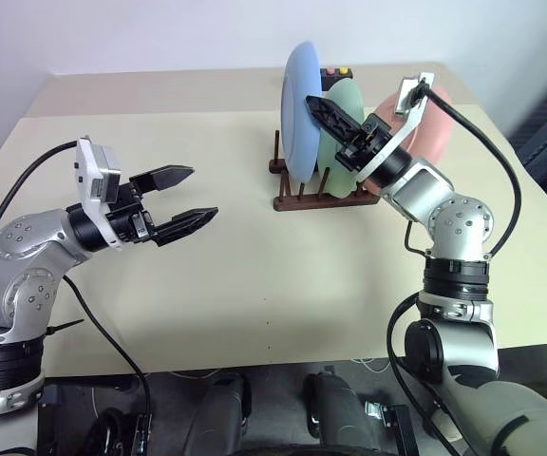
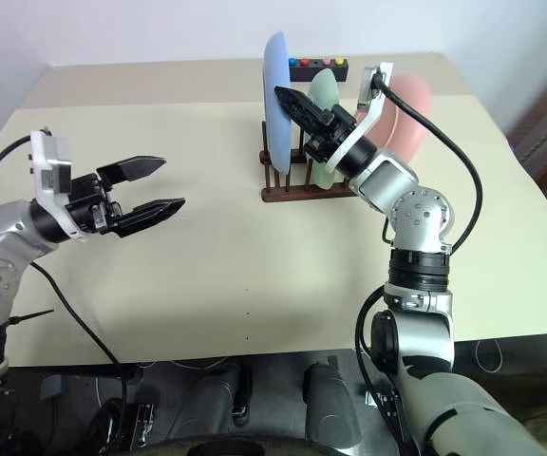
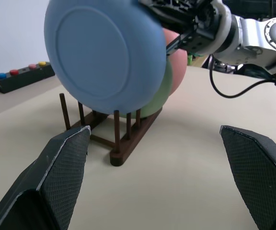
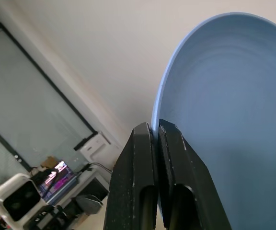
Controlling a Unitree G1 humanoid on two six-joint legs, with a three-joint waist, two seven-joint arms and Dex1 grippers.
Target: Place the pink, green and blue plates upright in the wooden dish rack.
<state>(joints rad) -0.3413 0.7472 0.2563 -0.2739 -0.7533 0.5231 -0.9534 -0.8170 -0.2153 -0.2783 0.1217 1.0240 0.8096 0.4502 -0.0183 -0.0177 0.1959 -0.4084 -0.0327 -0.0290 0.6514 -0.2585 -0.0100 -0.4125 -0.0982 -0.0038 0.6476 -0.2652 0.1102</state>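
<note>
A: Near side first. Left gripper (image 1: 186,197)?

B: Fingers spread wide, nothing between them. Hangs over bare table (image 1: 207,294), well short of the rack, pointing roughly level toward it.

A: Right gripper (image 2: 286,96)?

B: Fingers pinched narrow on the rim of the blue plate (image 1: 302,119). Right wrist view confirms: plate edge sits between the two black fingers (image 4: 140,163), no visible gap.

A: Blue plate posn?

B: Upright, on edge, at the rack's (image 1: 323,195) left end. Lower edge is about level with the peg tops per left wrist view; still clear of the base rails.

A: Other plates?

B: Green plate (image 1: 342,133) stands upright in the rack, just behind the blue one as left wrist cam sees it, i.e. next slot to the right in head views. Pink plate (image 1: 425,142) upright too, at the right end, partly hidden by the right arm. Can't tell its exact slot.

A: Rack itself?

B: Dark brown wood, two rails, thin pegs, flat on the table, mid-right area.

A: Far side?

B: Black box (image 2: 317,66) w/ coloured buttons behind the rack, apart from it, near the table's back edge.
</note>
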